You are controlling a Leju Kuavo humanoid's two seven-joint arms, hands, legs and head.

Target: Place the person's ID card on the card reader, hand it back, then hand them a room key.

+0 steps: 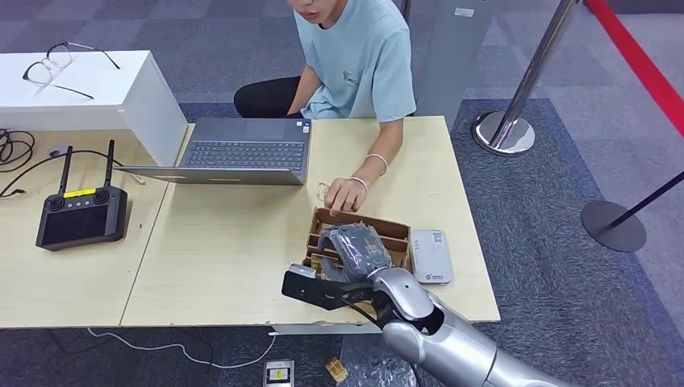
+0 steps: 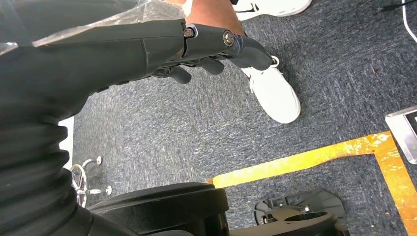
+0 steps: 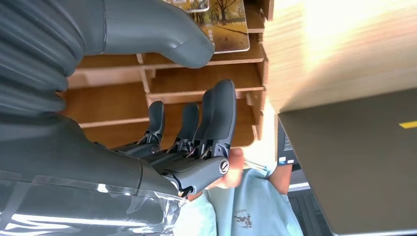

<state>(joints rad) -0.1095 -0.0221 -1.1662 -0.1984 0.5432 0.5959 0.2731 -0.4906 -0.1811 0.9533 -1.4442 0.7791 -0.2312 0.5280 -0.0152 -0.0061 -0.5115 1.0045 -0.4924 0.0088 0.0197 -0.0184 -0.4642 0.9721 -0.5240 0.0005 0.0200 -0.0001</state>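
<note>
Desk (image 1: 242, 242): right hand (image 1: 355, 246) over wooden organizer (image 1: 395, 228); card orientation unclear.

head view high, wrist views close

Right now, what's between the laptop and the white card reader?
In the head view, the person's hand rests on the table between the laptop and the card reader, just beyond the wooden box, which also sits in that stretch.

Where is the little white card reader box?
In the head view the white card reader lies flat on the right part of the wooden table, beside the brown cardboard organizer where the right hand is, near the table's right edge.
</note>
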